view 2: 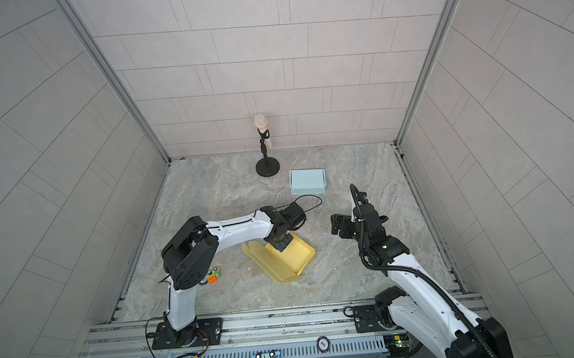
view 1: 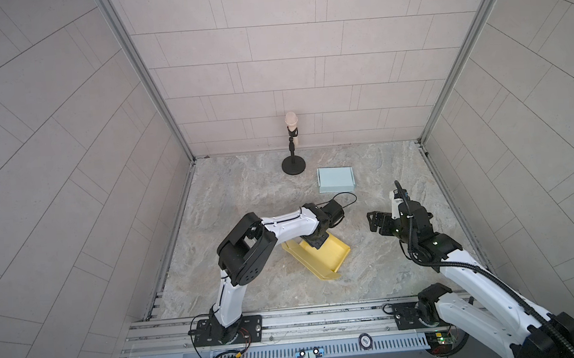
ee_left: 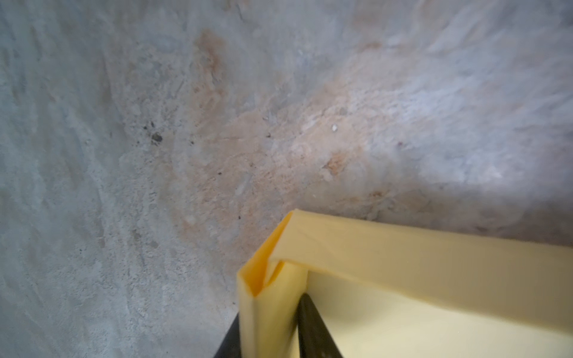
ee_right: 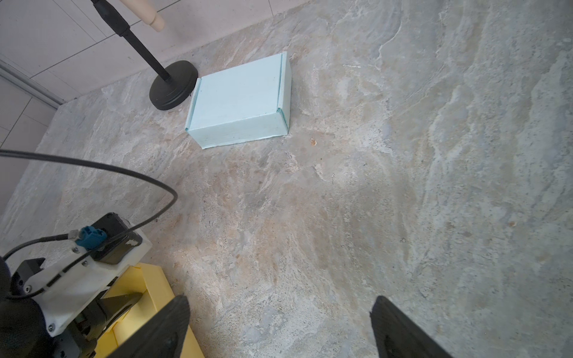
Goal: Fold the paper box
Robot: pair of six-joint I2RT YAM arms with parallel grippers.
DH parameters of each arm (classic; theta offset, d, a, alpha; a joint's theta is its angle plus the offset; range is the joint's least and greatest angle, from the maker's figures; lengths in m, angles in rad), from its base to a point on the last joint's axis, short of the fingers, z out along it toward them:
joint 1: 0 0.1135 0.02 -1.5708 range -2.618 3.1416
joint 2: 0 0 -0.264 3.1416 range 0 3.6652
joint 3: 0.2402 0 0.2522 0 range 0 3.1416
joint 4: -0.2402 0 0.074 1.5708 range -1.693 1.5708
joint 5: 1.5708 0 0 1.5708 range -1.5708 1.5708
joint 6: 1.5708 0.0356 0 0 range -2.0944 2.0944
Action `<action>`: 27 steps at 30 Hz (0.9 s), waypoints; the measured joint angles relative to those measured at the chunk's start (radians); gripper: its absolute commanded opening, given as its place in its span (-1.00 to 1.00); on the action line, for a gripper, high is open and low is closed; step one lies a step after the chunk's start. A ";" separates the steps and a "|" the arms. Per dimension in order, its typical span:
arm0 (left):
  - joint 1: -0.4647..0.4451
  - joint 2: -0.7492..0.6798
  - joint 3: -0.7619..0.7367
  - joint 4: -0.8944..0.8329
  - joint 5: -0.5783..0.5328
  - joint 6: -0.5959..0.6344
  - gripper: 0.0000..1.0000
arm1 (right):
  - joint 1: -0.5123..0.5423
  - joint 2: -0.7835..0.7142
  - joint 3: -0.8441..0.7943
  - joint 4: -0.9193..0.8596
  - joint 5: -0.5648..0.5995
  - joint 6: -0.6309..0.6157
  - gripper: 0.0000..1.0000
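We have the yellow box (view 1: 322,265) on the table (view 1: 245,196), about the middle and a shade toward the front edge, lying slantwise to that edge. It looks half made to us: a shallow tray with a wall up along its right side and a flap spread flat toward the front-left corner. Nothing in the tray that we can see.

Our left gripper (view 1: 318,244) is down at the tray's far side. In the left wrist view, one finger (ee_left: 313,331) stands inside the doubled-over wall and its partner outside. The paper sits between them, right where two walls meet at a corner. We cannot tell whether they press the paper or merely flank it.

Our right gripper (view 1: 375,220) hangs above the table, spread wide and holding nothing. Here is what the next move turns on. The box lies to that gripper's left and a little nearer the front edge, apart from it, and the raised right wall is its closest part. We judge that the left arm is the one placed to work this fold. The right arm has only a short sideways reach if it is to steady or tuck that right wall.

Toward the back edge, right of centre, a blue box (view 1: 335,179) sits closed, so its contents are hidden from us. Just beside it is a stand (view 1: 293,167), close to the back edge.
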State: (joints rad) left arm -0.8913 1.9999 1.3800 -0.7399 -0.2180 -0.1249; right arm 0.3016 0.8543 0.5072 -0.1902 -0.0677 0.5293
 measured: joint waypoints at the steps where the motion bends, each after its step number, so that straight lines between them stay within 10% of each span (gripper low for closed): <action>1: 0.000 0.000 0.010 -0.010 0.000 0.003 -0.39 | 0.000 0.003 0.005 0.000 0.000 -0.004 0.87; 13: 0.010 0.000 0.049 -0.043 0.073 -0.006 -0.19 | 0.021 0.026 0.029 0.002 0.024 -0.037 0.87; 27: 0.028 -0.003 0.054 -0.035 0.152 0.022 -0.72 | 0.026 0.056 0.036 0.006 0.027 -0.040 0.85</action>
State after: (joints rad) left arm -0.8631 1.9965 1.4342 -0.7753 -0.0662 -0.1028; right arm 0.3271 0.9100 0.5430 -0.1844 -0.0406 0.4889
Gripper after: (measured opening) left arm 0.170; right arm 0.928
